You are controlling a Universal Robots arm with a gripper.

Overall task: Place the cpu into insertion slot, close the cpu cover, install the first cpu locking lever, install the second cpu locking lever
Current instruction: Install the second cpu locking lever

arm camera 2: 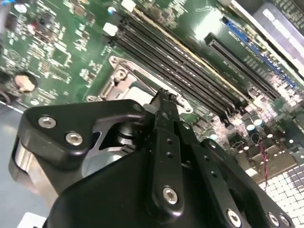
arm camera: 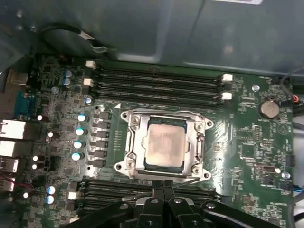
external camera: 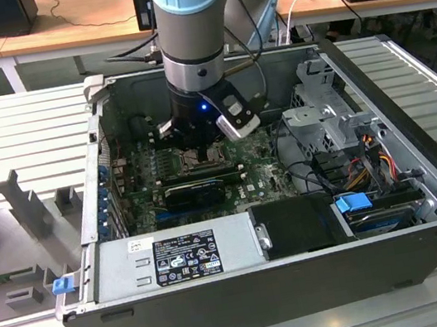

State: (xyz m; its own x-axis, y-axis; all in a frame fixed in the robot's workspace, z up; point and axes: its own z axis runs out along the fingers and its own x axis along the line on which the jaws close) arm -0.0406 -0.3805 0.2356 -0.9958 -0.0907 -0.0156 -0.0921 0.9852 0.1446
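With the cpu (arm camera: pixel 164 145) seated under the closed cpu cover (arm camera: pixel 164 144), the narrow, empty gripper (arm camera: pixel 163 183) works a locking lever (arm camera: pixel 185 181), which needs pressing down and hooking.

The cpu (arm camera: pixel 165 145) is showing a dull, brushed metal top; the cpu cover (arm camera: pixel 134 146) is gleaming as bare shiny metal; the gripper (arm camera: pixel 164 186) is looking matt black.

Lab/workshop: open PC case (external camera: pixel 250 301), wooden desks (external camera: pixel 78 27) w/ cables
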